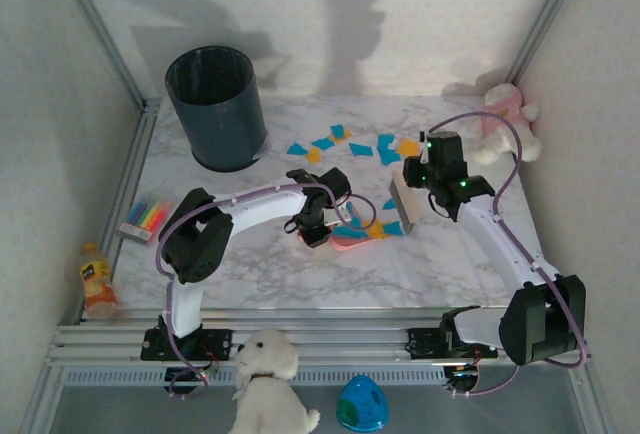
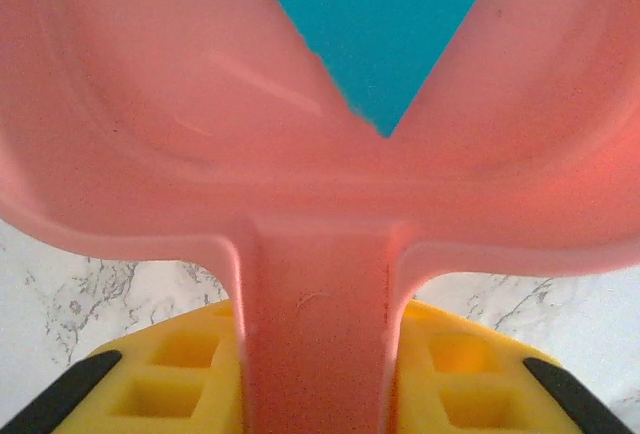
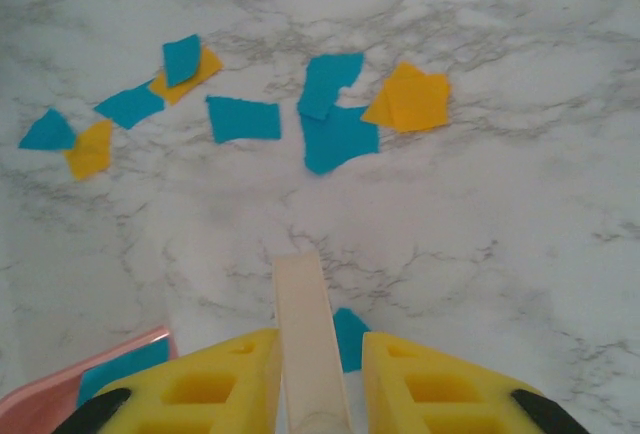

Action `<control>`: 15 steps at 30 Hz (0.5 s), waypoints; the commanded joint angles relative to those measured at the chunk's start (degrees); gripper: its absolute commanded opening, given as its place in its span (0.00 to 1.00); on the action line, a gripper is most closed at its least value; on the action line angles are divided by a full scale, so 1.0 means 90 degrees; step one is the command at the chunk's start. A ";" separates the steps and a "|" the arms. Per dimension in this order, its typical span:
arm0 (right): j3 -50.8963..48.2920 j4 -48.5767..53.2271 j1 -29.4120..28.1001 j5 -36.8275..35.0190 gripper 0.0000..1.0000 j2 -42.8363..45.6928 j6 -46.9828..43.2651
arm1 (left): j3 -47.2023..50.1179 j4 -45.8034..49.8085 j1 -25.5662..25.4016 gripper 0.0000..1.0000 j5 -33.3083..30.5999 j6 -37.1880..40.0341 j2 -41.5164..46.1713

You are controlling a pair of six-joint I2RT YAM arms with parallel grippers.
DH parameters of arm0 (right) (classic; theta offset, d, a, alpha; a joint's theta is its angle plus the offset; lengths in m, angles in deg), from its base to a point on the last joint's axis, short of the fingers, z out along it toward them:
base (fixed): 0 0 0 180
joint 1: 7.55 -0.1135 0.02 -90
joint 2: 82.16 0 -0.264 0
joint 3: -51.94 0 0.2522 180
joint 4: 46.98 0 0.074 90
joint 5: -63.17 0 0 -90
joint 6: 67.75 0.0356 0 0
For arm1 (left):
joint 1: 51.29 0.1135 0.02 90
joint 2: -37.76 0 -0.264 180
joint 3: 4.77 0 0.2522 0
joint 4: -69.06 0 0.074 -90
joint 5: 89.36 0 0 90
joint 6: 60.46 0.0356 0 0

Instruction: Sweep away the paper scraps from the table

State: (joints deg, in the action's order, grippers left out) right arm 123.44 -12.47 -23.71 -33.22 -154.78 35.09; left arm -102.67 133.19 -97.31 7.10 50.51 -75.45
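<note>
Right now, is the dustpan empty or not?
Not empty: a blue scrap lies inside the pink dustpan.

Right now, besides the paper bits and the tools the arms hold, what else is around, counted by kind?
Soft toys: 2
Dark bin: 1
Drink bottle: 1
Sticky-note pack: 1
Blue egg-shaped thing: 1
Total: 6

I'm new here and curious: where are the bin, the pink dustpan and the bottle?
Bin [image 1: 215, 129], top view, outer wall.
Dustpan [image 2: 150, 144], left wrist view, pink tray.
Bottle [image 1: 98, 289], top view, orange body.
</note>
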 commanded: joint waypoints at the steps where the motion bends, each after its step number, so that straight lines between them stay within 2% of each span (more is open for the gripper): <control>1: 0.0034 -0.0276 -0.0007 -0.0751 0.00 0.0180 0.0000 | 0.0101 0.0267 0.0048 0.00 0.0070 0.0013 0.0092; 8: -0.0310 -0.0351 -0.0009 -0.1434 0.00 0.0244 0.0046 | 0.0295 0.0332 0.0043 0.00 0.0100 0.0192 0.0431; 15: -0.0715 -0.0612 -0.0029 -0.1448 0.00 0.0211 0.0132 | 0.0526 0.0362 -0.0004 0.00 0.0103 0.0297 0.0613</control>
State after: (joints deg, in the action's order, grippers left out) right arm 117.91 -14.63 -23.71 -44.42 -153.80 35.38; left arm -99.06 134.09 -97.33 7.32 51.87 -71.91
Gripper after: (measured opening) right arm 0.259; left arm 0.267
